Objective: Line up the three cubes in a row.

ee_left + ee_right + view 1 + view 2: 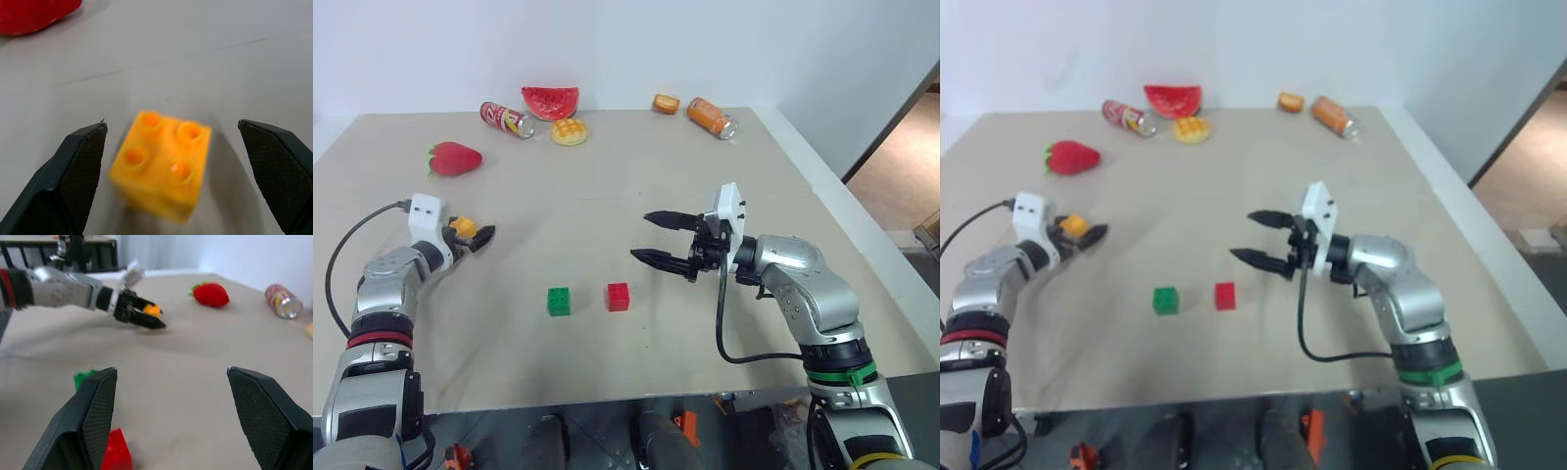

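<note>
Yellow-orange studded plastic cube (161,164) sits between the left gripper's (475,233) wide-spread, untouching fingers. Right gripper (664,239) hovers level, fingers wide, empty

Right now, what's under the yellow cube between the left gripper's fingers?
The yellow cube sits studs up on the bare table between the open left gripper fingers. Its underside is hidden.

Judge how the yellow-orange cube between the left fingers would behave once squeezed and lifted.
The yellow-orange cube looks like hard plastic, so probably stiff and light. Its flat sides suit the open left gripper, though glossy faces may slip. Resting flat, it should slide, not roll.
</note>
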